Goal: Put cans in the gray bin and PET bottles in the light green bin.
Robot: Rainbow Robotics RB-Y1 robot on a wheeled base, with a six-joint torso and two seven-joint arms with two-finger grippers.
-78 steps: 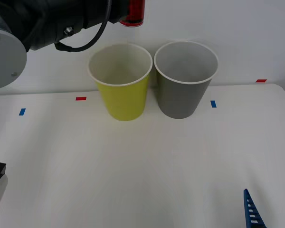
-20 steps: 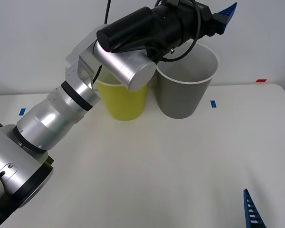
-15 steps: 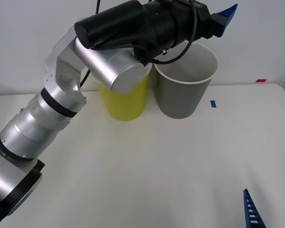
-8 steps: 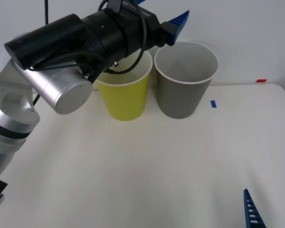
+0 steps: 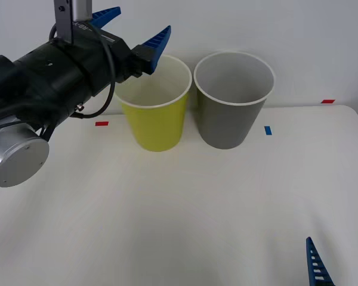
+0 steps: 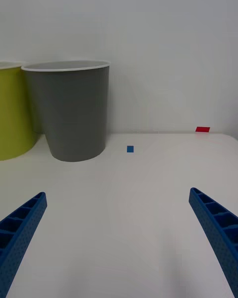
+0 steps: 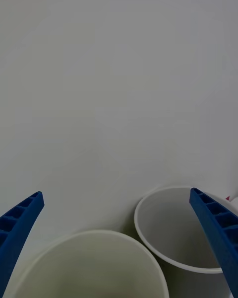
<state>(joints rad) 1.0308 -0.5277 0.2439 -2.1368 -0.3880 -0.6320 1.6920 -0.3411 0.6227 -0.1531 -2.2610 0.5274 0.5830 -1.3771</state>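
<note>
The light green bin (image 5: 155, 122) and the gray bin (image 5: 230, 122) stand side by side at the back of the white table, the gray one on the right. My left gripper (image 5: 132, 27) hangs open and empty above the light green bin's left rim. In the left wrist view my left gripper (image 7: 116, 193) looks down on the pale insides of the light green bin (image 7: 89, 270) and the gray bin (image 7: 173, 228). My right gripper (image 6: 117, 193) waits open, low over the table's front right, facing the gray bin (image 6: 74, 114). The cans and PET bottles are out of view.
Small tape marks lie on the table: a red one (image 5: 101, 123) left of the bins, a blue one (image 5: 268, 130) right of them, and a red one (image 5: 327, 101) at the back right. A white wall rises just behind the bins.
My left arm has swung left from above the gray bin to the light green bin's left side. The red can it held five seconds ago is gone. The right arm has not moved.
</note>
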